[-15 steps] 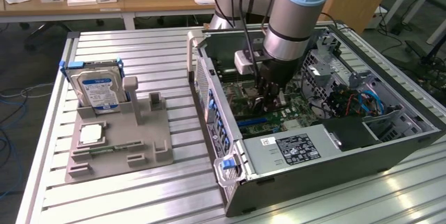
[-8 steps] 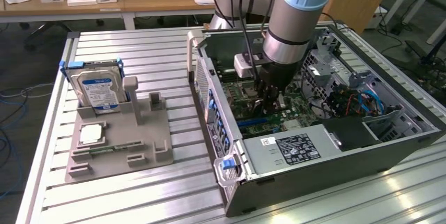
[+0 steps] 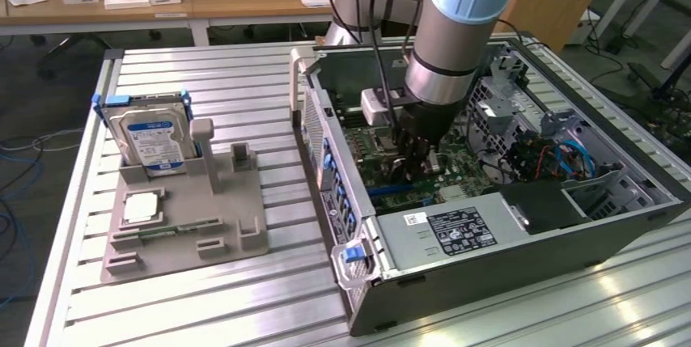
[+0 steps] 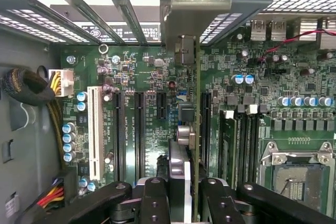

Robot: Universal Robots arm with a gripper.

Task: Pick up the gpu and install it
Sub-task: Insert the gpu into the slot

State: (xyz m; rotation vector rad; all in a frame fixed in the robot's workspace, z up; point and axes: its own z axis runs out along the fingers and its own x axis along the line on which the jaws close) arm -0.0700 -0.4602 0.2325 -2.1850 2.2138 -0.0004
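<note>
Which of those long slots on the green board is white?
The white slot, outermost in the row, toward the yellow wires. The other slots beside it are black.

The thin flat gpu card [image 4: 195, 129] shows a green circuit-board edge and a silver metal bracket end. The black fingers [image 4: 155, 203] flank it above the green motherboard [image 4: 152, 103] with its white slot [image 4: 95, 132]. On the ribbed silver tabletop [image 3: 194, 298], a silver hard drive [image 3: 151, 138] bears a blue-white label.
</note>
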